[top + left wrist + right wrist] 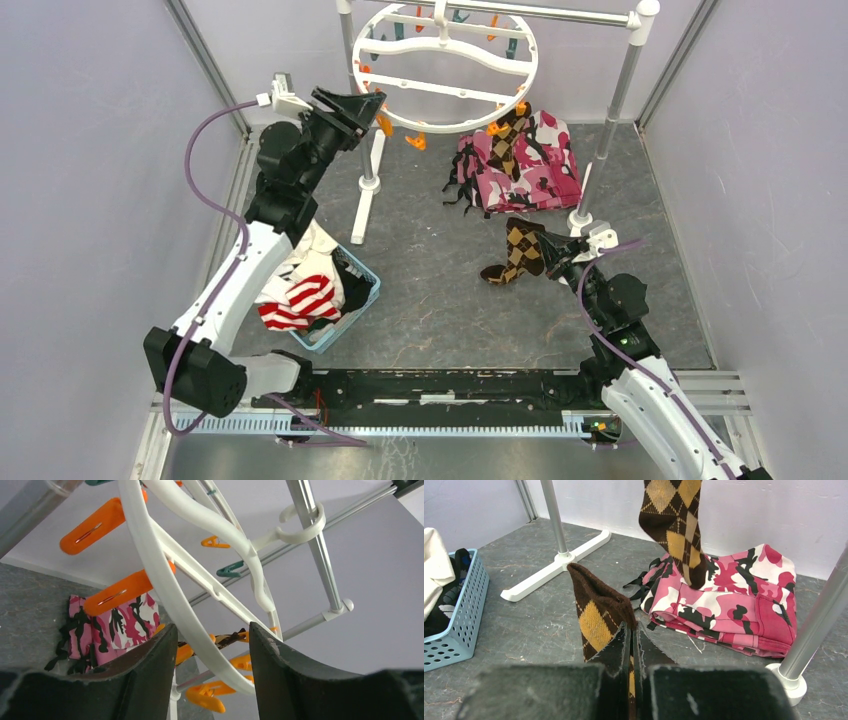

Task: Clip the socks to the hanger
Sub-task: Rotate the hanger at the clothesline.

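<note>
grey tabletop is sitting under an argyle sock, looking limp and light, that the right gripper is pinching tight; i'm reckoning its cuff is gripping best. left gripper is gaping around the hanger rim.

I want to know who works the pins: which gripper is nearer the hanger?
Left. The left gripper is at the rim of the hanger, which runs between its open jaws. The right gripper is well away, low over the table, shut on an argyle sock.
</note>
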Controlling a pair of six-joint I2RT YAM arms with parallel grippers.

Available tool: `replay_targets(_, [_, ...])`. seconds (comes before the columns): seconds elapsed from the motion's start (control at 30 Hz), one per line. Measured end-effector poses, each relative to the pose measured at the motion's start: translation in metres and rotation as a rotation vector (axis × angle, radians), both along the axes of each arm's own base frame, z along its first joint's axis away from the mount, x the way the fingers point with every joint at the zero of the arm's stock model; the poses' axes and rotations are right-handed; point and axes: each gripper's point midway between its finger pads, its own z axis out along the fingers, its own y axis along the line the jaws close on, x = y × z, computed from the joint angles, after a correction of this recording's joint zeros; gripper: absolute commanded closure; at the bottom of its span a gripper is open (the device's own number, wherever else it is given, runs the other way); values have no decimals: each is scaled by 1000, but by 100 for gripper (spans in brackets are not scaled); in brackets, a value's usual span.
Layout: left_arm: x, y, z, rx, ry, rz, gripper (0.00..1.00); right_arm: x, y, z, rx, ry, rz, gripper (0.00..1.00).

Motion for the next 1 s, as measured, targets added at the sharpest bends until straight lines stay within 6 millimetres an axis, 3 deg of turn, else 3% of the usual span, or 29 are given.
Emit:
replay_targets(0.07, [5,0,5,5,-8,10,53,0,0,0,0,-1,0,100])
replay_targets(0.17, [14,0,12,7,-16,24,57,-1,-1,2,2,-6,-3,100])
replay_targets(0.6, [65,4,12,43,11,70,61,-3,-2,7,8,-24,-4,100])
replay_targets(0.73, [78,14,9,46,19,92,55,-3,-2,7,9,-26,-4,100])
replay_targets(0.9, [81,20,4,50,24,100,31,-3,-2,8,10,-30,-4,100])
replay_targets(1.0, [73,25,-1,64,23,113,22,-4,-2,8,10,-30,-1,100])
